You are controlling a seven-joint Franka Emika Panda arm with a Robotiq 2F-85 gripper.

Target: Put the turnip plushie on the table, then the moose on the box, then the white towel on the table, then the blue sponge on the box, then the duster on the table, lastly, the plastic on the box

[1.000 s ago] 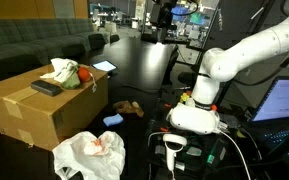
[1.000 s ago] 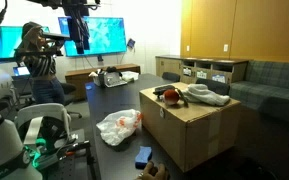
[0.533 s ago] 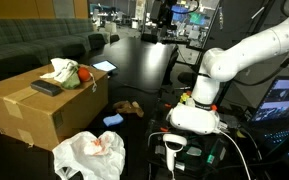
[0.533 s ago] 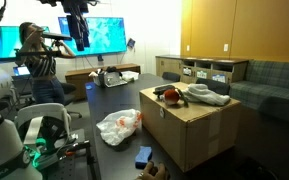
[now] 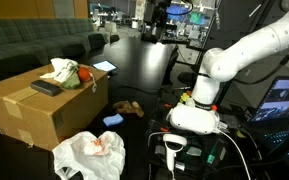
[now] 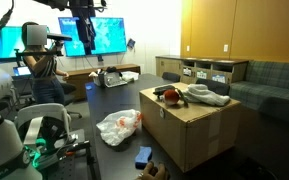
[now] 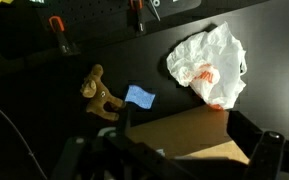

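Observation:
The box (image 5: 39, 108) (image 6: 189, 128) carries the white towel (image 5: 59, 69) (image 6: 207, 96), the turnip plushie (image 5: 82, 74) (image 6: 171, 96) and the black duster (image 5: 46, 87). On the dark table (image 5: 134, 70) (image 7: 74, 55) lie the brown moose (image 5: 131, 108) (image 7: 101, 92), the blue sponge (image 5: 113, 120) (image 7: 139, 97) and the crumpled white plastic (image 5: 91, 155) (image 6: 119, 125) (image 7: 209, 62). My gripper (image 5: 155, 16) (image 6: 84, 25) (image 7: 184, 124) hangs high above the table, open and empty. In the wrist view the box top (image 7: 179, 135) shows between its fingers, far below.
The robot's white base (image 5: 196, 115) stands at the table's edge with cables and a handheld controller beside it. A tablet (image 5: 103, 67) lies on the table beyond the box. A person (image 6: 39, 65) stands by the screens; sofas and cabinets line the room.
My gripper has shifted slightly sideways up high, still open. The person by the screens has moved a little. The objects have not moved.

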